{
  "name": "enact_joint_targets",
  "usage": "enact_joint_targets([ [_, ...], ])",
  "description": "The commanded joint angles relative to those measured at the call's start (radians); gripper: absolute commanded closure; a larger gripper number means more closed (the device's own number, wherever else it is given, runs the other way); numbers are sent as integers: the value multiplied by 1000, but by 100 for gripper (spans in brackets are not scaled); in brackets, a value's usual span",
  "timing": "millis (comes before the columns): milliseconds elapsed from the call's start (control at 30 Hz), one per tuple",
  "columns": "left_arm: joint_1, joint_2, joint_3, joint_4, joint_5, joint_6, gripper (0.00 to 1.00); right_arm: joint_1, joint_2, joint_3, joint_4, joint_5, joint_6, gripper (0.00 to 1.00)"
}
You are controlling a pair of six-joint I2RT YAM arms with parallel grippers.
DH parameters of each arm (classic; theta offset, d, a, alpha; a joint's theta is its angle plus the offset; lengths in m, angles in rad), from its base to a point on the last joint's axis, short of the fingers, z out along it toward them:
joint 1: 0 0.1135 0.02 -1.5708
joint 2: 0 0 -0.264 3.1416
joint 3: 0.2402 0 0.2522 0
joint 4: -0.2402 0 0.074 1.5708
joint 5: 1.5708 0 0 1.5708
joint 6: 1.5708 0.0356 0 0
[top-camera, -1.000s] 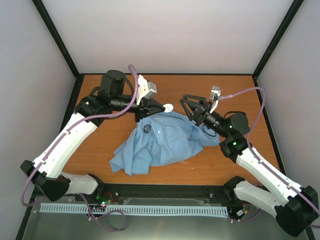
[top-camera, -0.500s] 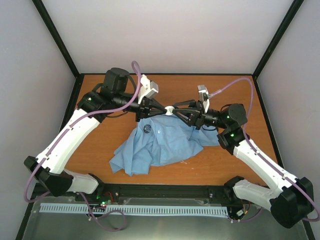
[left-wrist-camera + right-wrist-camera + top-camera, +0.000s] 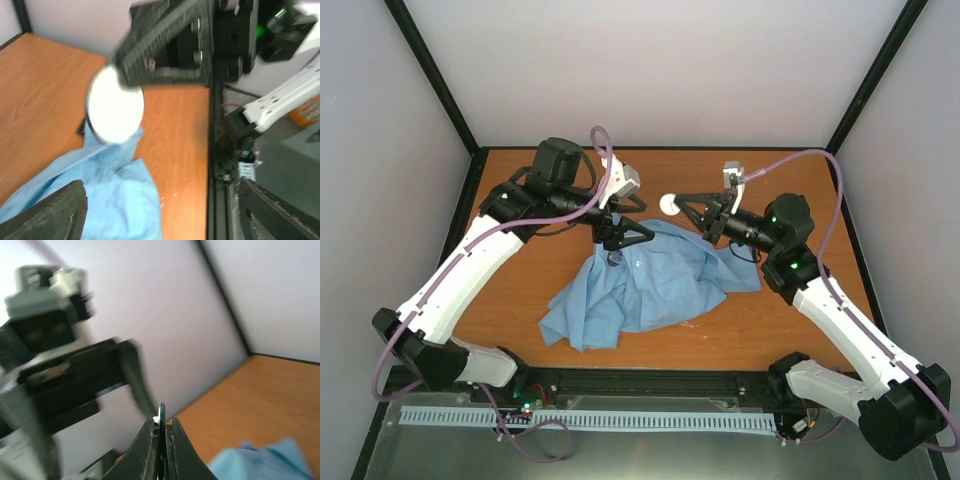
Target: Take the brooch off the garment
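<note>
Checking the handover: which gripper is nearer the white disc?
Right: the right gripper is shut on the white disc; the left gripper hangs open, apart from it, over the shirt.

Orange-brown wooden table, pale grey walls, black corner posts, even soft light

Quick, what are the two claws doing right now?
The left gripper is open, holding nothing.
The right gripper is shut on a white disc.
</note>
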Motion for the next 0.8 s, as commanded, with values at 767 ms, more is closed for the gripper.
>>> enact_joint_targets([
  [767, 200, -27, -566, 54, -548, 214, 16, -307, 148, -196, -494, 1004, -115, 97],
])
